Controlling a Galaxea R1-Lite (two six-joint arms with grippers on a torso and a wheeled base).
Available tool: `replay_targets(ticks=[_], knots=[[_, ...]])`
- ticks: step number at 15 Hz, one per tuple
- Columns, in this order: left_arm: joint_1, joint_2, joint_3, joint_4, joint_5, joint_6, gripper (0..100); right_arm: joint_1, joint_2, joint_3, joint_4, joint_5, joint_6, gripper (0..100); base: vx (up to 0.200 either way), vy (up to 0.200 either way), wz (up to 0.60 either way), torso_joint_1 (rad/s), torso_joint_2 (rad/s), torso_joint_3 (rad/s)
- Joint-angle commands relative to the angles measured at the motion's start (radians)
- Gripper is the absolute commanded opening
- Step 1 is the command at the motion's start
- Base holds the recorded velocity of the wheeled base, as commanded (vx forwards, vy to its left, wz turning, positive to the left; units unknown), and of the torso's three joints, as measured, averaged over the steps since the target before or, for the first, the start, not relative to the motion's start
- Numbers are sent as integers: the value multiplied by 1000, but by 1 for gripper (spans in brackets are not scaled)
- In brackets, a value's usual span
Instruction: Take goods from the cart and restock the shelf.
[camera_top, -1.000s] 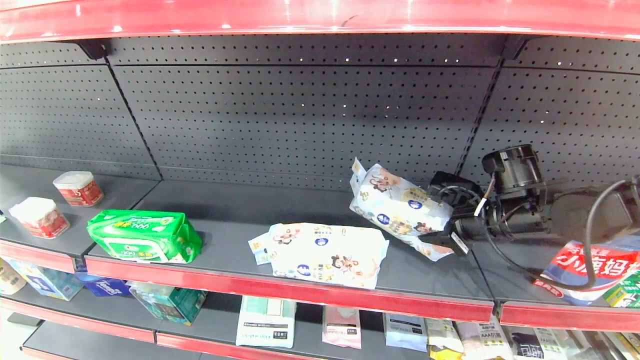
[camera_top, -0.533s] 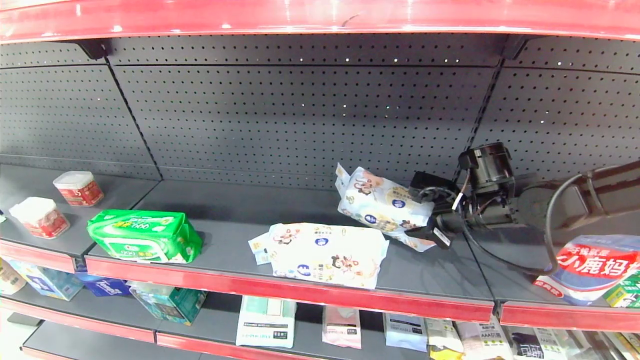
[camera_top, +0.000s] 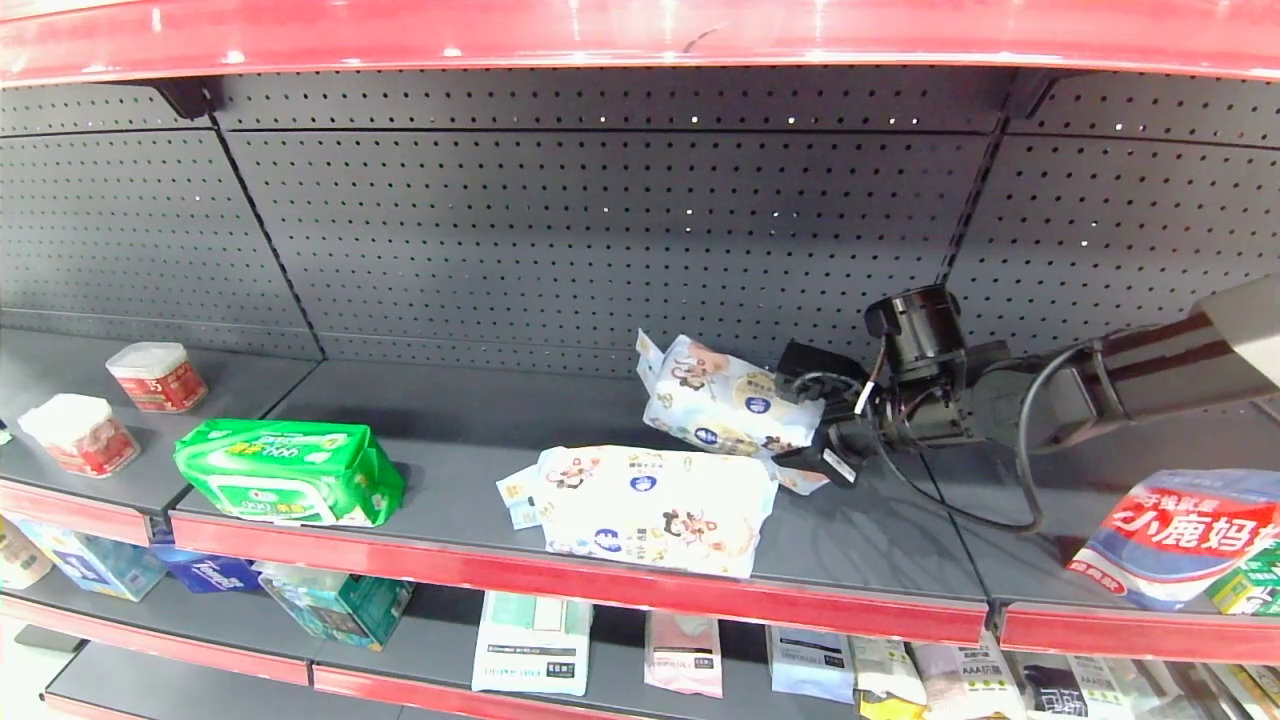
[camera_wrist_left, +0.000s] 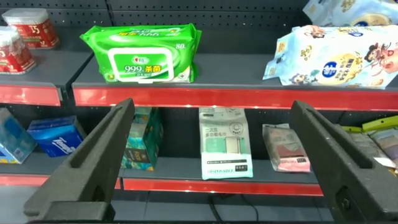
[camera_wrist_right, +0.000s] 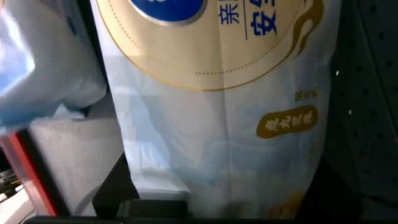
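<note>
The near end of the held wipes pack (camera_top: 725, 400) is covered by the right gripper (camera_top: 808, 420); in the right wrist view the pack is cut off at the top. The blue-and-red pack (camera_top: 1170, 535) is cropped by the head view's edge. The fingers (camera_wrist_left: 93, 162) of the left gripper (camera_wrist_left: 208, 162) are cut off at their bases.

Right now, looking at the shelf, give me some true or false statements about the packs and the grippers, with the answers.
1. The right gripper holds a cartoon-printed pack over the shelf. True.
2. The green pack lies to the right of the cartoon-printed pack. False: it lies well to its left.
3. The left gripper is shut on a pack. False: its fingers are open and empty.
4. A second cartoon-printed pack lies flat near the shelf's front edge. True.
</note>
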Motion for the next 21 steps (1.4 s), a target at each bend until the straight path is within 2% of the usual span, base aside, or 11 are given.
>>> replay_targets(ticks=[1,11,12,21], knots=[[0,2,-1,0,0,0,100,15,25,-24,1,-3,0,0,0,0,0,0,0,0],[0,2,-1,0,0,0,100,39,55,-47,1,-9,-5,0,0,0,0,0,0,0],[0,2,-1,0,0,0,100,39,58,-48,1,-13,-6,100,0,0,0,0,0,0],[0,2,-1,0,0,0,100,13,43,-56,-11,-50,4,100,0,0,0,0,0,0]])
